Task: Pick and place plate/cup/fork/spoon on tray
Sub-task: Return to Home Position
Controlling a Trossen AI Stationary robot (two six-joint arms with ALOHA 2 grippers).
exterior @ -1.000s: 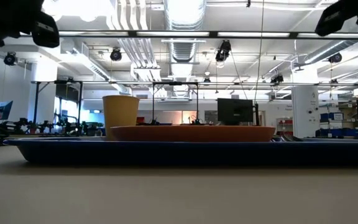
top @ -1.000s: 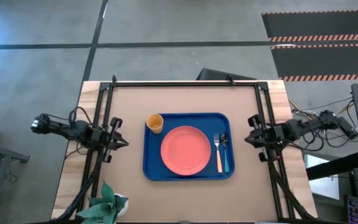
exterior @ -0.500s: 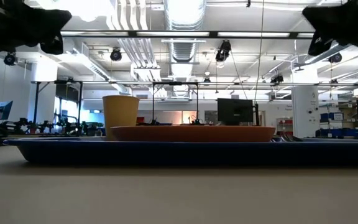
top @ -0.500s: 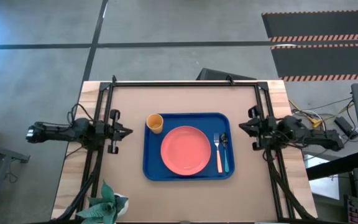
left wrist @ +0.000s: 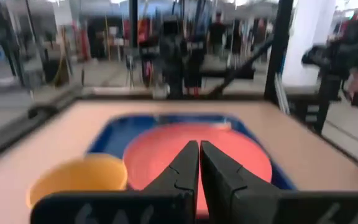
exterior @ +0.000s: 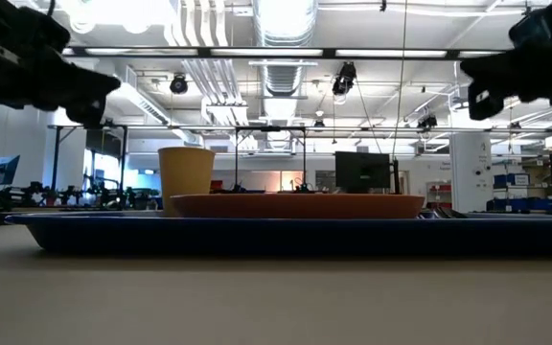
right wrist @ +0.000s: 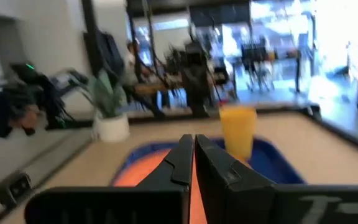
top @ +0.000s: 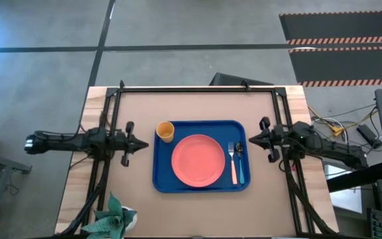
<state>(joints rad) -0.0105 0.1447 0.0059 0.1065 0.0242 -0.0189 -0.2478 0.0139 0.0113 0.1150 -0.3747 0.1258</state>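
The blue tray [top: 164, 180] lies mid-table. On it rest the coral-pink plate [top: 198, 160], the orange-yellow cup [top: 166, 131] upright at its far left corner, and the peach-handled fork [top: 233, 163] beside the teal-handled spoon [top: 240, 164] at its right side. My left gripper [top: 142, 143] hovers left of the tray, shut and empty, its fingers together in the left wrist view [left wrist: 199, 155]. My right gripper [top: 249, 139] hovers right of the tray, shut and empty, as the right wrist view [right wrist: 193, 149] shows.
A green potted plant [top: 113, 218] stands at the table's near left corner. Black frame rails [top: 109, 119] run along both sides of the table. Bare tabletop lies near and far of the tray.
Both arms have swung level and reached inward: my left gripper has moved toward the tray's left edge and my right gripper toward its right edge, both coming lower in the low view. The things on the tray have stayed still.
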